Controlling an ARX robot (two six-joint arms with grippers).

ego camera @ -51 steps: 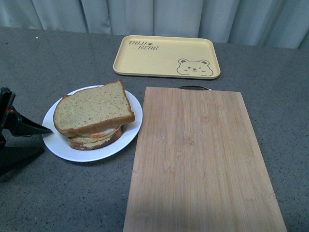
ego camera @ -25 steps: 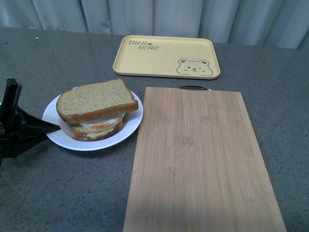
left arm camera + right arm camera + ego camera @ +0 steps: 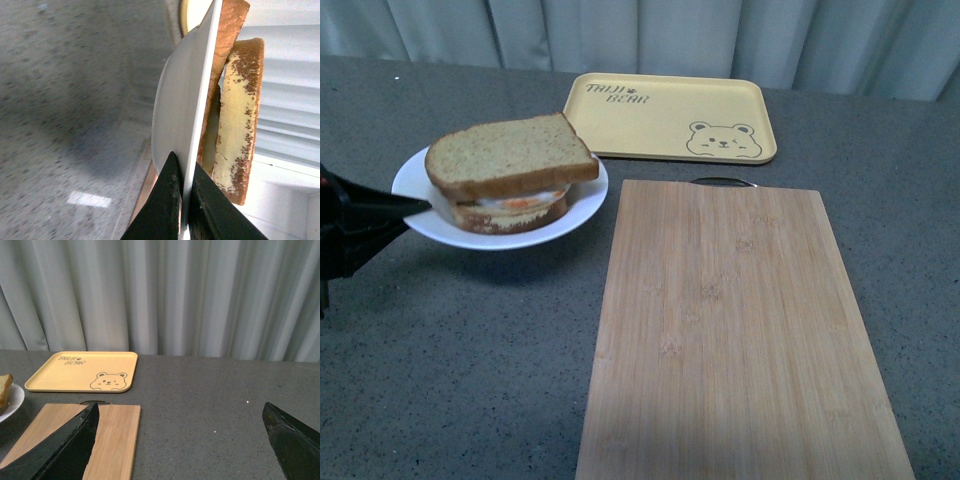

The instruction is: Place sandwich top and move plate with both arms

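Note:
The white plate (image 3: 496, 238) hangs above the dark table at the left, held by its left rim, with a shadow under it. On it lies the sandwich: the plain speckled sandwich top (image 3: 508, 155) rests on the egg and the lower slice. My left gripper (image 3: 415, 207) is shut on the plate's rim; the left wrist view shows its black jaws (image 3: 184, 167) pinching the plate (image 3: 175, 110) edge-on, with the sandwich top (image 3: 240, 115) behind. My right gripper (image 3: 180, 405) is open and empty over the table, far from the plate (image 3: 12, 400); it is out of the front view.
A bamboo cutting board (image 3: 740, 330) with a metal handle lies right of the plate. A yellow bear tray (image 3: 660, 115) sits at the back, before a grey curtain. Both also show in the right wrist view, the board (image 3: 112, 440) and the tray (image 3: 82, 371).
My left gripper has lifted the plate with the sandwich off the table, up and slightly towards the back left. The shadow under the plate has grown.

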